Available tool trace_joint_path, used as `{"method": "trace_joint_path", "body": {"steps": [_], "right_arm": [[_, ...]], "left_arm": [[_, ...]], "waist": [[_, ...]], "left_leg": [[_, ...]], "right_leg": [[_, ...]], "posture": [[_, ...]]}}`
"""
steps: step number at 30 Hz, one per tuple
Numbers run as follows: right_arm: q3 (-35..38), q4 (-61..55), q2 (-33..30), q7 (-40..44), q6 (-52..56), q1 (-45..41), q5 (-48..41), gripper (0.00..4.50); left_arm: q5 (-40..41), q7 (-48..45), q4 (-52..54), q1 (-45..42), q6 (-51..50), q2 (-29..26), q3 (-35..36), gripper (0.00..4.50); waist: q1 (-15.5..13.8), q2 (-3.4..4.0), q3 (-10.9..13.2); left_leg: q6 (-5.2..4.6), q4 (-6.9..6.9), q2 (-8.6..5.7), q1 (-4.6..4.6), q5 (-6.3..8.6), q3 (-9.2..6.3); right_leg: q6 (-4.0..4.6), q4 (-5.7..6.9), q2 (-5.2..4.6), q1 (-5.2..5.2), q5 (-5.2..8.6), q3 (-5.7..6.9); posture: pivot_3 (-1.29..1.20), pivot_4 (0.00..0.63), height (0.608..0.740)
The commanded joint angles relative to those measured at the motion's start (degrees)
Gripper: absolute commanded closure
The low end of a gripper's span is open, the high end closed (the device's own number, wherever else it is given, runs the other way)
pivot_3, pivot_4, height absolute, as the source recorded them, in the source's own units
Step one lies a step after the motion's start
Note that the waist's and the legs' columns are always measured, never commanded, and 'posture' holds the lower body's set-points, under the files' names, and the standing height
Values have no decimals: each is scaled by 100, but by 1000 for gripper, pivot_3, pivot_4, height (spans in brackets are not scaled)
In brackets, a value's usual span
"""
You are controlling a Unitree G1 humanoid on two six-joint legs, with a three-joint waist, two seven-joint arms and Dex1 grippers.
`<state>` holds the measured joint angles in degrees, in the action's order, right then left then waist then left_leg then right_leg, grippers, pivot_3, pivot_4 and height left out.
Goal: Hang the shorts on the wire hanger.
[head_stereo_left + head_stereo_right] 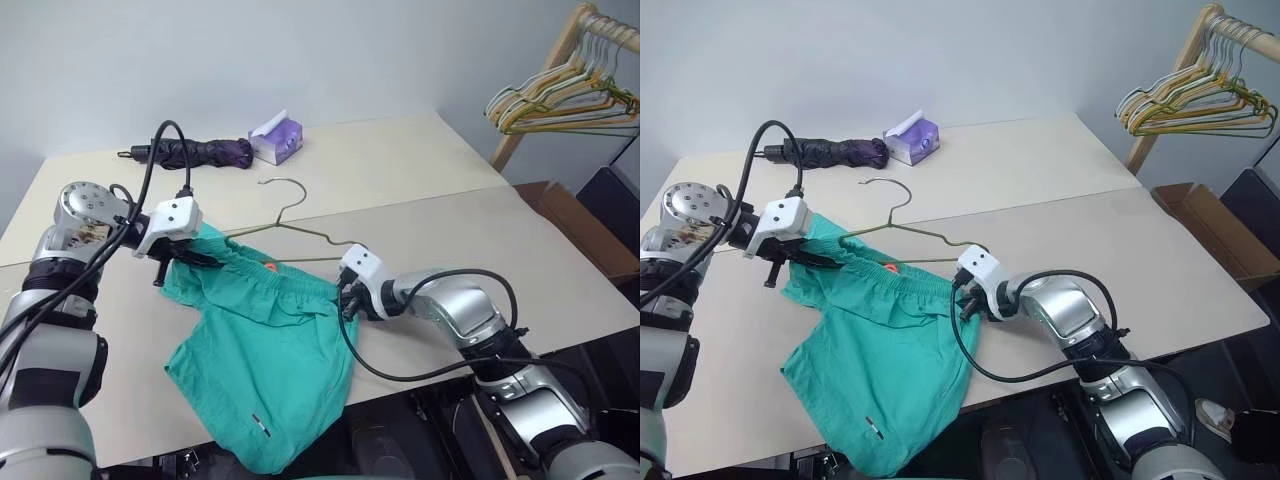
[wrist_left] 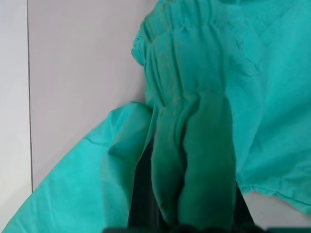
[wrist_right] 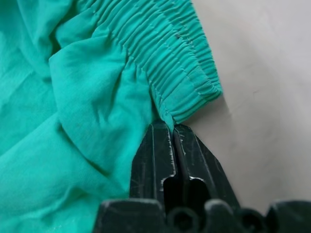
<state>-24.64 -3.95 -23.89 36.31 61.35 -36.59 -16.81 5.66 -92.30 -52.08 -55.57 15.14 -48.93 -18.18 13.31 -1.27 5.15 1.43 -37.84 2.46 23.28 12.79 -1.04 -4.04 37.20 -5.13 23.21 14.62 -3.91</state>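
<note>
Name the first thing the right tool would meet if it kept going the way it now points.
The right tool is already shut on the shorts' waistband corner; straight on lies more of that gathered waistband, probably.

The shorts (image 1: 262,350) are lying on the worktop (image 1: 430,200), their lower part hanging over its near edge. The wire hanger (image 1: 300,222) is lying just behind them, touching the waistband. Farther back, an umbrella (image 1: 195,152) is lying left of a tissue pack (image 1: 276,139).
</note>
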Motion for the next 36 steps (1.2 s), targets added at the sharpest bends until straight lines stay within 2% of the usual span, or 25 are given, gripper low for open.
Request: {"method": "trace_joint_path", "body": {"steps": [1, 7, 15, 20, 25, 30, 36], "right_arm": [[153, -94, 27, 12, -92, -50, 31, 4483], [852, 9, -99, -296, -21, -9, 73, 4483], [2204, 117, -276, -1058, -196, 459, 189, 4483], [2388, -189, -602, -1043, -242, 1014, 244, 4483], [2630, -120, -801, -1152, -280, 1316, 225, 4483], [2744, -29, -995, -1177, -404, 1446, 159, 4483], [2628, -144, -1127, -1100, -571, 1456, 8, 4483]], "left_arm": [[47, -20, 177, 16, 74, -19, 201, 4418], [58, -20, 186, 61, 80, -133, 221, 4418], [-204, -20, -295, -115, 182, -253, 329, 4418], [-210, -12, -427, -233, 99, -289, 416, 4418], [-65, -20, -337, -199, 74, -567, 180, 4418], [-448, -20, -589, -265, 427, -803, 53, 4418], [-902, 284, -1081, -382, 529, -785, 32, 4418]], "waist": [[0, 0, 0], [-6, 0, 0], [-19, -1, 0], [-4, 0, 0], [13, 0, 0], [13, 0, 1], [-5, 0, 1]], "left_leg": [[0, 0, 0, 0, 0, 0], [0, 0, -1, 4, 0, -1], [0, 0, -4, 6, 0, -2], [0, 1, -4, 6, 0, -2], [0, 1, -3, 2, 0, -2], [0, 2, -4, 2, 0, -1], [0, 2, -5, 1, 0, -1]], "right_leg": [[0, 0, 0, 0, 0, 0], [0, -1, -2, 1, 0, 1], [0, -3, -4, 0, 0, 4], [0, -3, -3, 0, 0, 4], [0, -2, -2, -1, 0, 3], [0, -4, -3, -2, 0, 2], [-1, -5, -3, -4, 1, 2]], "posture": [[-164, 61, 740], [-158, 58, 740], [-178, 64, 740], [-185, 72, 740], [-191, 78, 740], [-184, 81, 740], [-183, 80, 740]]}}
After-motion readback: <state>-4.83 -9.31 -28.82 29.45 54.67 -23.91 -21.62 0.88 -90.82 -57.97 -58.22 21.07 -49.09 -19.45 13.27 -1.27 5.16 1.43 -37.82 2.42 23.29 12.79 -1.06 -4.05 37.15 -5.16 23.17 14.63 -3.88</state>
